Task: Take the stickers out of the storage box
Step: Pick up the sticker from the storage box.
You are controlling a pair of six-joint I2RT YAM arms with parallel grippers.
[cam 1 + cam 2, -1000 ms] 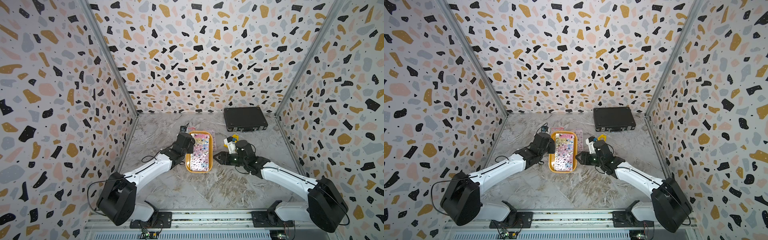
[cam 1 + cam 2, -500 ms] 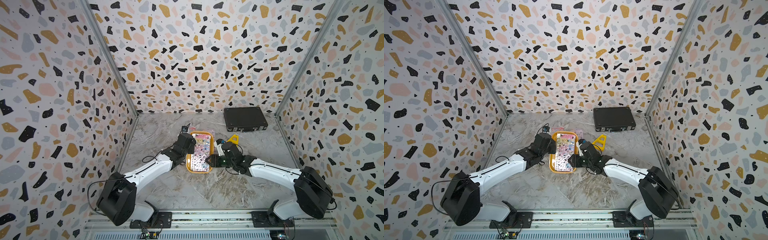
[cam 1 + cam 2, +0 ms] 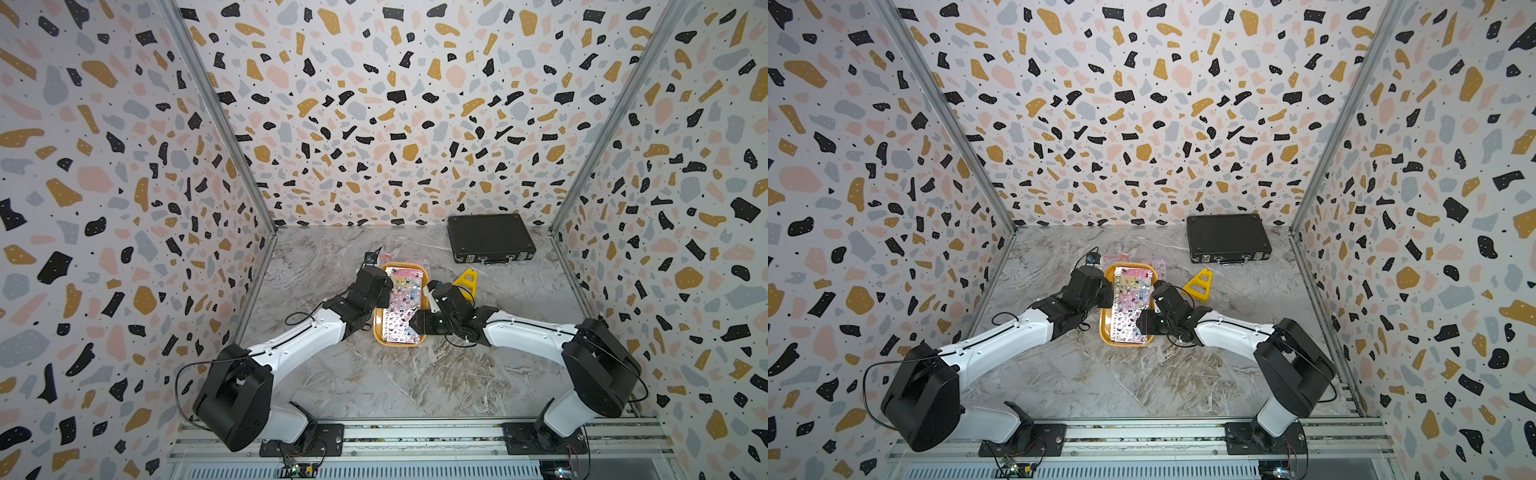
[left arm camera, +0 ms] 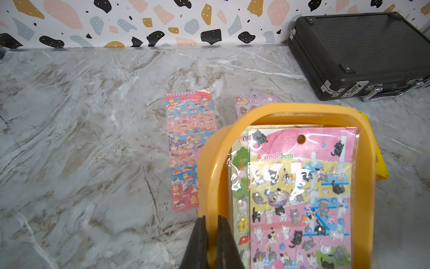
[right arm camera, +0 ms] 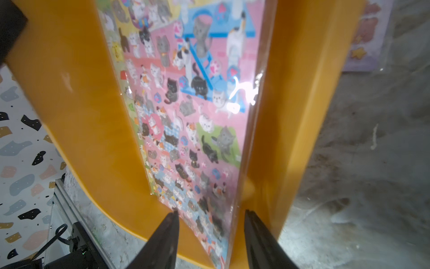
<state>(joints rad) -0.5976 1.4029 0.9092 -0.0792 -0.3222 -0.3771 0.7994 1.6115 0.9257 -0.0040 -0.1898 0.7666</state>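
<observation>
Storage box (image 3: pixel 379 337) sits mid-table, about centre frame in both top views, with its long axis running up-down the picture. The stickers (image 3: pixel 401 297) are stacked inside, lengthwise with the box. On top is the pink cat sheet (image 4: pixel 300 198), hang-hole header at the far end toward the back wall (image 3: pixel 395 124), with a green sheet peeking out under one long edge.

My left gripper (image 4: pixel 211 221) is pressed together on the box's left long wall, one finger inside and one outside. My right gripper (image 5: pixel 210 211) has its jaws spread, tips over the near end of the stack by the box's lower-right corner. Can't tell if they touch the sleeve.

A second ago the right gripper was off to the right of the box, next to the yellow triangular piece (image 3: pixel 467 278). Now it's swung in over the box. Left grip and box look unchanged.

Two sheets are already out on the table (image 3: pixel 374 386), just past the box's far end: a red-and-blue sheet (image 4: pixel 188 149) and a purple sheet (image 4: pixel 253 102). The black briefcase (image 3: pixel 490 237) is well apart, upper right. The box's right wall crowds one right finger.
</observation>
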